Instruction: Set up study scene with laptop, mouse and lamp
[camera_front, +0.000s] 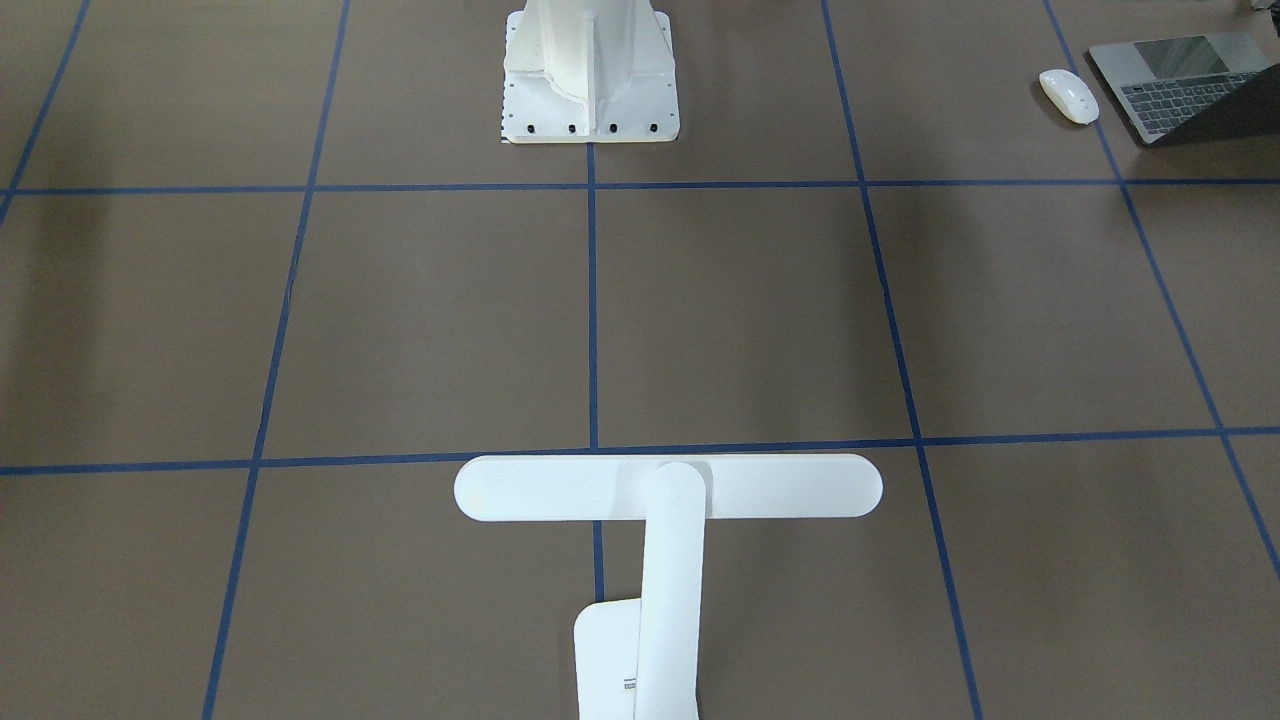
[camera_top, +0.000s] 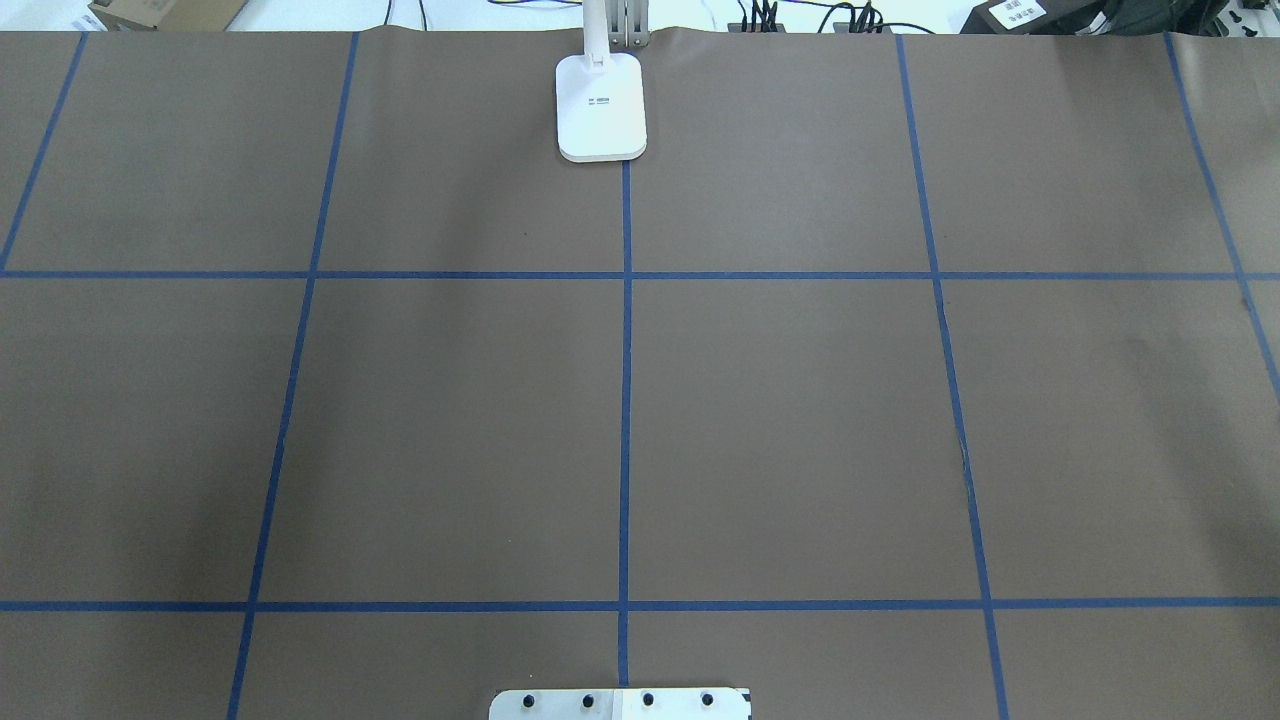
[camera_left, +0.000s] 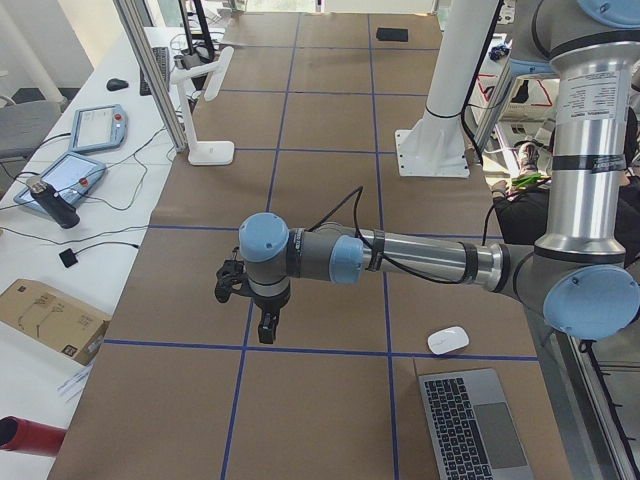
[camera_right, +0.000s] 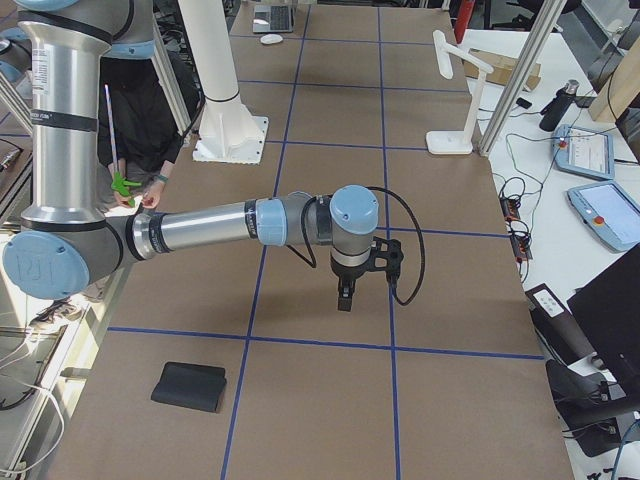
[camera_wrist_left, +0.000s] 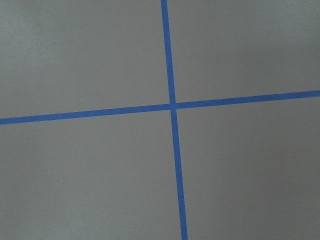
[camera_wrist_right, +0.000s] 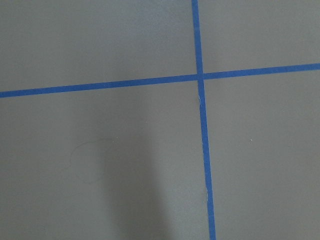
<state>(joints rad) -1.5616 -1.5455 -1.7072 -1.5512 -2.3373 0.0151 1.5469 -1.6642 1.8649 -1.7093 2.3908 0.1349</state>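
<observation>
Presently cannot tell opening of left end effector (camera_left: 264, 328) or right end effector (camera_right: 343, 298). Noting laptop (camera_front: 1180, 85), mouse (camera_front: 1068, 96) at counter's robot-left corner; lamp (camera_front: 668, 487) mid far edge. Could topple lamp if grasped high.

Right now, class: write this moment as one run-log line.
laptop open, robot's left corner | mouse beside it, apart | lamp upright, far edge | left gripper, right gripper above table, jaws unreadable
</observation>
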